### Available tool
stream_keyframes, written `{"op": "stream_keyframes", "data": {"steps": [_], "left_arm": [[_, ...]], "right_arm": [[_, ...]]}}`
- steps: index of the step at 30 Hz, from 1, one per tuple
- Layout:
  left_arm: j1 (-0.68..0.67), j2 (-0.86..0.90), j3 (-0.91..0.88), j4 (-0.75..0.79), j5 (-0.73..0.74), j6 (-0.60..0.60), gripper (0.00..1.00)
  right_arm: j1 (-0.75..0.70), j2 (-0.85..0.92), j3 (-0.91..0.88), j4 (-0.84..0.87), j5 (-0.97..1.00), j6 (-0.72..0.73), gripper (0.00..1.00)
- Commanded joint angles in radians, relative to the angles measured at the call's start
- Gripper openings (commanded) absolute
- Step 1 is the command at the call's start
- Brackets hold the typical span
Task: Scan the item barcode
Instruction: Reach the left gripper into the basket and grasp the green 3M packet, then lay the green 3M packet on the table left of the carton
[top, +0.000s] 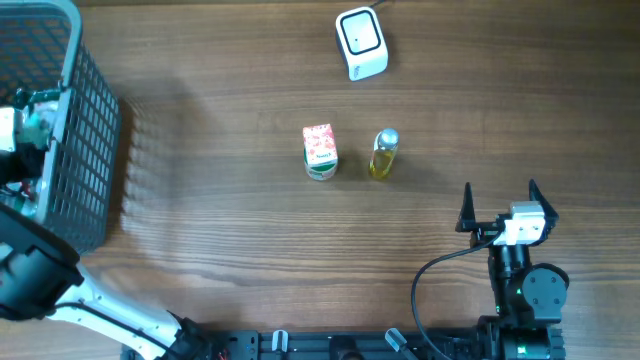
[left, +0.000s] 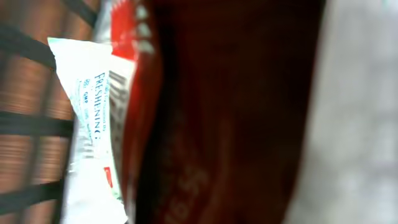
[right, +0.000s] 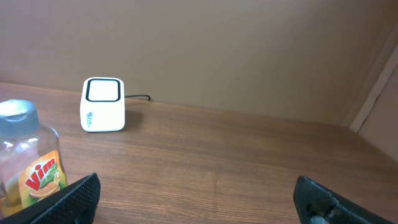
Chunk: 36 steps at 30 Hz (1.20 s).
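Note:
My left gripper (top: 25, 120) reaches down into the wire basket (top: 95, 150) at the far left. Its wrist view is filled by a dark red packet (left: 230, 118) pressed close to the camera, and the jaws are shut on it, their fingers hidden. A white packet with blue print (left: 87, 124) lies beside the red one. The white barcode scanner (top: 360, 43) stands at the back of the table, also seen as the scanner (right: 104, 104) in the right wrist view. My right gripper (top: 499, 205) rests open near the front right with nothing between its fingers.
A small red-and-white carton (top: 320, 151) and a yellow Vim bottle (top: 384, 154) stand side by side mid-table. The bottle (right: 28, 162) sits just left of my right gripper (right: 199, 199). The scanner's cable runs off the back edge.

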Motion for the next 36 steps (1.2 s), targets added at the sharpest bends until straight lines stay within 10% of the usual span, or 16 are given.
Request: {"op": "stream_keyframes", "data": {"steps": [1,6,19,30,36], "left_arm": [[-0.002,-0.184,0.009,0.05,0.057,-0.056,0.04],[-0.002,-0.363,0.009,0.068,0.17,-0.107,0.04],[-0.184,-0.858,0.009,0.207,0.459,-0.752,0.04],[-0.829,-0.925,-0.001,-0.495,-0.147,-0.962,0.04],[-1.088,-0.716,-0.042,-0.578,-0.386,-1.109,0.04]], "right_arm": [[-0.002,-0.003,-0.001,0.005,0.016,-0.01,1.0],[-0.002,-0.003,-0.001,0.005,0.016,-0.01,1.0],[-0.002,-0.003,-0.001,0.005,0.016,-0.01,1.0],[-0.002,-0.003,-0.001,0.005,0.016,-0.01,1.0],[-0.002,-0.003,-0.001,0.005,0.016,-0.009,1.0]]}}
